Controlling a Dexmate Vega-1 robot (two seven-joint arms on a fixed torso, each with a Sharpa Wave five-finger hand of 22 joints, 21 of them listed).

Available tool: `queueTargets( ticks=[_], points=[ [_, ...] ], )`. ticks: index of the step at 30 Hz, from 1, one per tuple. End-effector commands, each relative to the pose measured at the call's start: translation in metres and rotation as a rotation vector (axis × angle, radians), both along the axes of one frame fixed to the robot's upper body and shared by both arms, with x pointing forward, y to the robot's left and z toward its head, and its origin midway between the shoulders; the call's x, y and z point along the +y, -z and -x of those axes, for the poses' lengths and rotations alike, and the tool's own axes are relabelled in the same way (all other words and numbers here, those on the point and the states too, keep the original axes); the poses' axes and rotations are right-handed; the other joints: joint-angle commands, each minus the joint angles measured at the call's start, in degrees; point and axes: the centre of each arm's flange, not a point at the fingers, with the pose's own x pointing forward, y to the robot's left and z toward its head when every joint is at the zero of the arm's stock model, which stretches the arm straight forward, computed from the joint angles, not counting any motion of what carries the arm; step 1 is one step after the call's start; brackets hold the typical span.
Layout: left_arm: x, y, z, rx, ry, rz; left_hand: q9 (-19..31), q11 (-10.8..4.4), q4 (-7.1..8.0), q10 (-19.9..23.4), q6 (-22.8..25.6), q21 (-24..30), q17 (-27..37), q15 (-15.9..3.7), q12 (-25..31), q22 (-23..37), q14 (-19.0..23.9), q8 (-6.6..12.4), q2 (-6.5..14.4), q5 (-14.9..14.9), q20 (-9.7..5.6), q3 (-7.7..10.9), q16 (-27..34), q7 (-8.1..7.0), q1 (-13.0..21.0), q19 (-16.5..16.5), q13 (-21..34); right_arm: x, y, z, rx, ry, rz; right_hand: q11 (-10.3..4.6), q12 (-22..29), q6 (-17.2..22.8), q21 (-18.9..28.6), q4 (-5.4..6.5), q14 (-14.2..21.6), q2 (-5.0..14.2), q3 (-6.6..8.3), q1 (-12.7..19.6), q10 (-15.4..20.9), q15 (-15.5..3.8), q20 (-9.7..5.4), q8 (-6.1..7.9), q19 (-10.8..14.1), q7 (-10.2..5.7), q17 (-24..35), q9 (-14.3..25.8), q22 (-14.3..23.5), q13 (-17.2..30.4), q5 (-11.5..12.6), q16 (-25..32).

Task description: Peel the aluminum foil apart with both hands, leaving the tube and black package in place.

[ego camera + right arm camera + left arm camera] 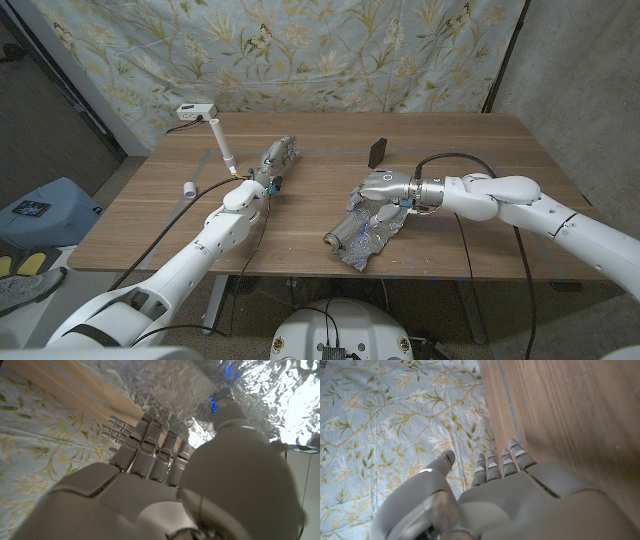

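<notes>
Crumpled silver aluminum foil (362, 237) lies near the front edge of the brown wooden table (470, 255), right of centre, spread in a wrinkled heap. The robot's grey right hand (385, 198) sits on the foil's far part, fingers (150, 442) pressed down against the shiny sheet; whether it actually pinches the foil I cannot tell. Farther back on the left side, the grey left hand (278, 157) stands with fingers (492, 466) straight and slightly apart, holding nothing, well apart from the foil. A small black flat package (377, 152) stands just behind the right hand. A white tube (224, 146) stands near the left hand, a small white cylinder (189, 188) beside it.
</notes>
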Motion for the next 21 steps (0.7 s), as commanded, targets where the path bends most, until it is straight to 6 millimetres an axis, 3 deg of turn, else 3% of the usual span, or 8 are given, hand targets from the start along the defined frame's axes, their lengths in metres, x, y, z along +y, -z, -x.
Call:
queueTargets(
  ticks=[1,21],
  points=[
    [0.002,0.0,-0.004,0.002,0.002,0.006,0.11,0.06,0.0,0.42,0.63,-0.06,0.26,0.09,0.34,0.05,0.5,0.24,-0.08,0.36,0.05,0.31,0.33,-0.03,0.37,0.67,0.13,0.002,-0.015,0.011,-0.002,-0.008,-0.044,-3.48,0.43,1.41,0.16,0.15,0.28,7.96,-0.19,7.37,3.73,-7.81,-5.93,-0.12,-0.17,-0.96,0.25,0.16,0.06,0.32,0.05,-0.52],
    [-0.004,-0.007,-0.009,-0.004,0.016,-0.017,0.12,0.01,-0.02,0.46,0.75,-0.12,0.27,0.17,0.33,0.07,0.55,0.25,-0.05,0.37,0.09,0.33,0.3,0.08,0.41,0.76,0.15,-0.006,-0.03,0.021,0.006,-0.026,-0.147,-3.32,0.28,1.41,0.04,0.23,0.34,8.39,-0.8,7.79,3.81,-7.82,-5.82,-0.18,-0.4,-0.88,0.97,0.2,0.0,0.26,-0.02,-1.34]
  ],
)
